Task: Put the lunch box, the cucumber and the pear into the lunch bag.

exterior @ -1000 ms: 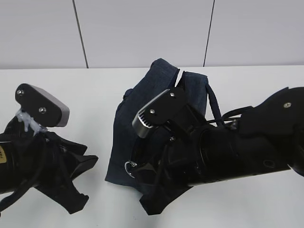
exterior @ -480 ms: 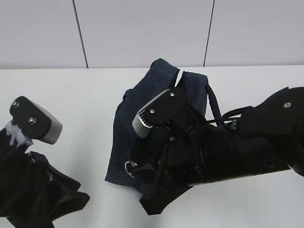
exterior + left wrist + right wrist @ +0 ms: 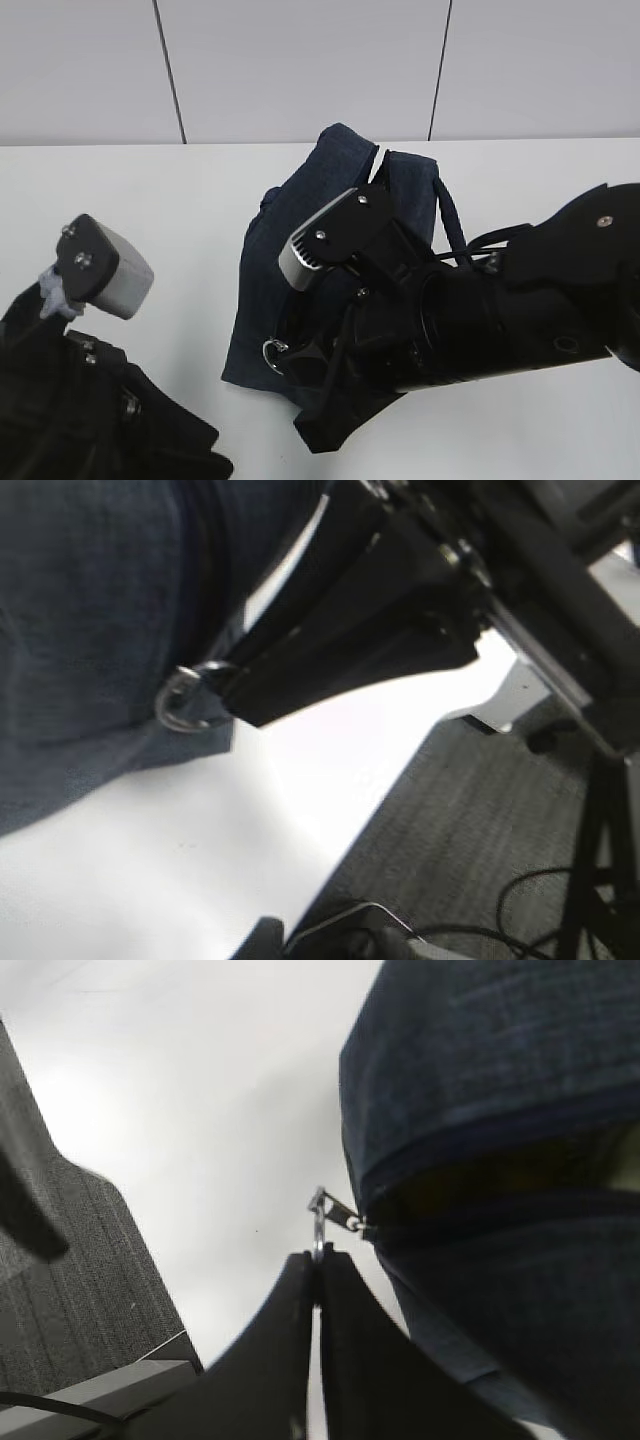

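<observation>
The dark navy lunch bag (image 3: 290, 220) lies on the white table, with its metal ring pull (image 3: 273, 353) at its near end. My right gripper (image 3: 318, 1255) is shut on that ring (image 3: 318, 1222), its jaws pressed flat together. The zipper (image 3: 470, 1195) is partly open, and something dim and yellowish shows in the slit; I cannot tell what it is. The lunch box, the cucumber and the pear are not in view. My left gripper (image 3: 205, 455) is at the front left corner, away from the bag, open with nothing in it. The left wrist view looks across at the ring (image 3: 180, 700).
The bag's cloth strap sticks out behind my right arm. The table's front edge (image 3: 380, 800) runs close to the left gripper, with grey floor (image 3: 480, 830) and a stand with cables (image 3: 590, 860) beyond it.
My left arm has swung toward the front left corner, away from the bag. The right gripper has stayed still on the ring.
</observation>
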Action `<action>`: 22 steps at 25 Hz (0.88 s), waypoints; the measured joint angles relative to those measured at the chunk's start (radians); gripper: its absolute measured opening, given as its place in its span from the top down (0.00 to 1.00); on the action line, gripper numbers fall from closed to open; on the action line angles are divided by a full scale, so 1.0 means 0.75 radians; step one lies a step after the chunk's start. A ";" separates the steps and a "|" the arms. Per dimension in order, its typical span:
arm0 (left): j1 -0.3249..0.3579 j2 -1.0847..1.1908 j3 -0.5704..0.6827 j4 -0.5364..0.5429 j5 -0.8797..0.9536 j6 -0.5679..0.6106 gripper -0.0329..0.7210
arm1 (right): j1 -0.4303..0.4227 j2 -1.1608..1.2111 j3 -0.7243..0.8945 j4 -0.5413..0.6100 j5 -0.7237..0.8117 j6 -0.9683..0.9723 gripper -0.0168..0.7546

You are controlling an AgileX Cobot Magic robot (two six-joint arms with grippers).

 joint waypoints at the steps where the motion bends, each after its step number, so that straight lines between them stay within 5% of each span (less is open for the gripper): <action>1: 0.013 0.017 0.000 -0.053 0.056 0.075 0.73 | 0.000 0.000 0.000 0.000 0.000 0.000 0.98; 7: 0.093 0.081 0.000 -0.414 0.130 0.408 0.73 | 0.000 0.000 0.000 0.000 0.000 0.002 0.98; 14: 0.106 0.092 0.000 -0.484 -0.395 0.527 0.73 | 0.000 0.000 0.000 0.000 0.000 0.002 0.98; 22: 0.106 0.189 0.000 -0.507 -0.460 0.822 0.70 | 0.000 0.000 0.000 0.000 0.000 0.002 0.98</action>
